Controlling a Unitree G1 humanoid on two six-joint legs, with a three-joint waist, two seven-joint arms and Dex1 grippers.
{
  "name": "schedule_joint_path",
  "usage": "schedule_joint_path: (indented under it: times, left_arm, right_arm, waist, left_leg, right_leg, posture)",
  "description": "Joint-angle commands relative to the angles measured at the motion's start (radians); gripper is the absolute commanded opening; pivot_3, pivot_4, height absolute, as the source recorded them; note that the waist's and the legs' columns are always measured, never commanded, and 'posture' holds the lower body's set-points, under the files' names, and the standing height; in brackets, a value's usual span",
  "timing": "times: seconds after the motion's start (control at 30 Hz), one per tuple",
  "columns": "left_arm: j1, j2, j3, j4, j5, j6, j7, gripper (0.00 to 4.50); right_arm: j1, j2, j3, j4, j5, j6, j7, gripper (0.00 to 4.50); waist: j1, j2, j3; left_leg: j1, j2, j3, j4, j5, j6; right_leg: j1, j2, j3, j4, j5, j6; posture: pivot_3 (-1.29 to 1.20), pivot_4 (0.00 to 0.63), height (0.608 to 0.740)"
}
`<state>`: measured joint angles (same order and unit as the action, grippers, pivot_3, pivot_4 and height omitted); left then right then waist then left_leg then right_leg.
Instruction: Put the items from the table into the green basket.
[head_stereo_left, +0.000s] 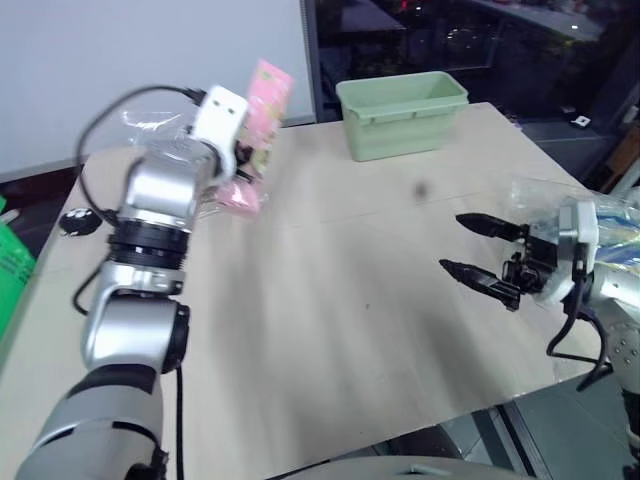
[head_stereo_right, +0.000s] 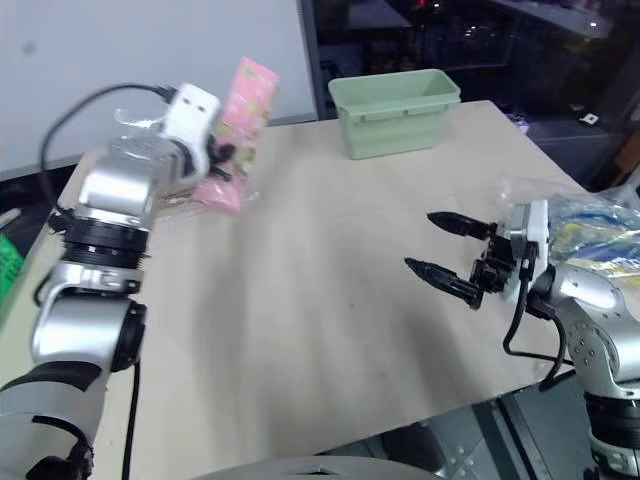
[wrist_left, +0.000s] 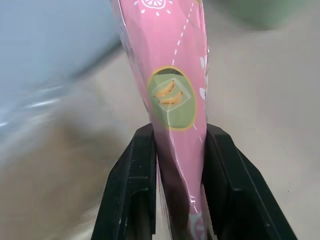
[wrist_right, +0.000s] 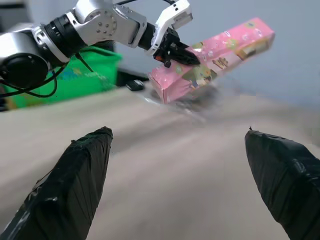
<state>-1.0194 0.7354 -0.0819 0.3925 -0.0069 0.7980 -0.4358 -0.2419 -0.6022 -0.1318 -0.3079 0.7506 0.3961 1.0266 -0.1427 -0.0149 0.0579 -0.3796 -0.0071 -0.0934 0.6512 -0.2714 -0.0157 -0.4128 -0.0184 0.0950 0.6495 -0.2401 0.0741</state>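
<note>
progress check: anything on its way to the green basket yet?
Nothing visibly binned yet. In hand: the left end effector is shut on the pink pack, lifted off the table. The right end effector is open, holding nothing. Left: get the pack into the green basket.

Long pink pack (wrist_right: 215, 57) with printed fruit pattern, lifted clear of beige tabletop (head_stereo_left: 330, 300), tilted, far end raised, pinched between two black fingers (wrist_left: 132, 190) of left claw (wrist_left: 177, 200). Bright green basket (wrist_right: 82, 75) beyond tabletop's far-left edge, partly visible.
</note>
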Motion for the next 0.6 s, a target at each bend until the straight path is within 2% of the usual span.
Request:
schedule_joint_path:
  times: [0.03,0.13,0.3,0.4,0.6]
  left_arm:
    - [-0.019,0.106,0.059,-0.025,0.041,-0.034,0.0,1.19]
    - [0.035,0.273,0.096,0.029,0.091,-0.088,0.002,1.19]
    - [0.148,0.417,0.163,0.043,0.111,-0.12,-0.001,1.19]
    - [0.199,0.455,0.193,0.064,0.111,-0.145,0.005,1.19]
    - [0.225,0.497,0.208,0.201,0.13,-0.254,0.03,1.19]
  right_arm:
    - [-0.097,0.035,0.07,0.032,-0.02,0.01,0.011,4.5]
    - [-0.221,0.097,0.147,0.107,-0.049,0.009,0.035,4.5]
    - [-0.332,0.173,0.194,0.189,-0.078,-0.002,0.046,4.5]
    - [-0.357,0.198,0.197,0.21,-0.083,-0.004,0.053,4.5]
    - [-0.368,0.215,0.195,0.221,-0.091,-0.004,0.063,4.5]
  waist:
    - [0.029,0.0,0.0]
    - [0.053,-0.001,0.001]
    - [0.113,-0.002,0.001]
    - [0.159,-0.005,0.0]
    - [0.197,-0.009,-0.002]
  left_leg:
    - [0.0,-0.001,-0.001,0.0,0.001,-0.003]
    - [-0.001,-0.001,-0.002,0.0,0.002,-0.003]
    - [-0.002,-0.003,-0.001,0.001,0.002,-0.003]
    - [-0.002,-0.003,-0.006,0.002,0.002,-0.003]
    - [-0.001,-0.003,-0.012,0.003,0.006,-0.009]
  right_leg:
    - [-0.001,-0.001,0.0,0.002,0.0,0.0]
    - [-0.004,-0.001,0.0,0.006,0.0,0.0]
    - [-0.004,-0.001,-0.003,0.008,0.0,-0.001]
    - [-0.001,-0.002,-0.009,0.009,0.0,-0.001]
    - [0.001,-0.001,-0.016,0.011,0.002,-0.004]
  posture:
    - [0.03,0.0,0.74]
    - [0.08,0.0,0.74]
    - [0.13,0.0,0.74]
    - [0.15,0.0,0.74]
    - [0.16,0.0,0.74]
